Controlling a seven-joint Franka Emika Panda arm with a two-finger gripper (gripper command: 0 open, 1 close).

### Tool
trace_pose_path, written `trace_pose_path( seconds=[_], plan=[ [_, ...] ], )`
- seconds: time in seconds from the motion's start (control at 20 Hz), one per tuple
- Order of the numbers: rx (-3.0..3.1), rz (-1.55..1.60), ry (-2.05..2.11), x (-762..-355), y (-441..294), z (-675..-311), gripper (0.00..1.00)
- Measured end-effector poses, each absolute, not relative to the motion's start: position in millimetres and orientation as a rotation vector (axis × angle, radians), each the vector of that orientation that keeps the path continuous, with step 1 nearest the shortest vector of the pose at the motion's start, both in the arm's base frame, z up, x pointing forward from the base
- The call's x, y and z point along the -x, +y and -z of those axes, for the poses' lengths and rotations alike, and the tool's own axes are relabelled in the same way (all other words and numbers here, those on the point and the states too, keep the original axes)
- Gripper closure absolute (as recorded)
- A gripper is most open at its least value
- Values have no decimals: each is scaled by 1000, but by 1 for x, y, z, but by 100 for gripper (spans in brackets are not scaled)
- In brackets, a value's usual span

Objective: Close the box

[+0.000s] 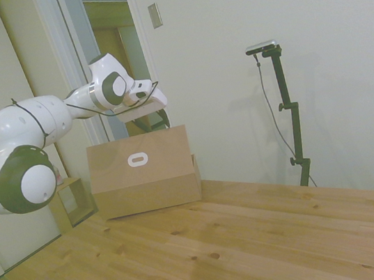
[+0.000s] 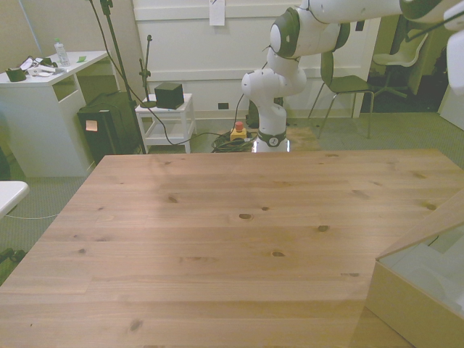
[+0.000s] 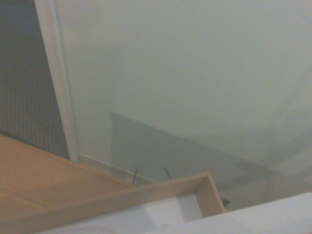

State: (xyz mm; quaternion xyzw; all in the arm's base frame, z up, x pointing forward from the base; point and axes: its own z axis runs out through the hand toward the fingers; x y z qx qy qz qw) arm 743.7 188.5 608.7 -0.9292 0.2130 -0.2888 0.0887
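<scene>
Standing below pincer (image 1: 158,119): box (image 1: 144,172)

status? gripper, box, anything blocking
Gripper above and behind the raised lid, fingers hidden. Box open, lid standing upright. Nothing seen in the lid's path.

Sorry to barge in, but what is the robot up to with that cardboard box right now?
The white Franka arm is working on closing the tan cardboard box, which sits at one end of the wooden table. The box is still open: its lid flap, the one with the white oval logo, stands upright, and the front view shows the pale inside of the box. The gripper is up behind the flap's top edge, mostly hidden, so contact cannot be confirmed. Nothing else on the table is being handled.
</scene>
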Motion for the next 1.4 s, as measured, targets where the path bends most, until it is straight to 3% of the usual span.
trace_pose_path(
  seconds=[0.25, 0.55, 0.8, 1.15, 1.4],
  plan=[
    [2759, 921, 605, -754, 200, -599, 0],
    [2726, 1041, 574, -737, 199, -641, 0],
    [2775, 962, 603, -726, 208, -612, 0],
    [2798, 763, 866, -639, 193, -663, 0],
    [2818, 627, 1077, -586, 162, -650, 0]
  ],
)
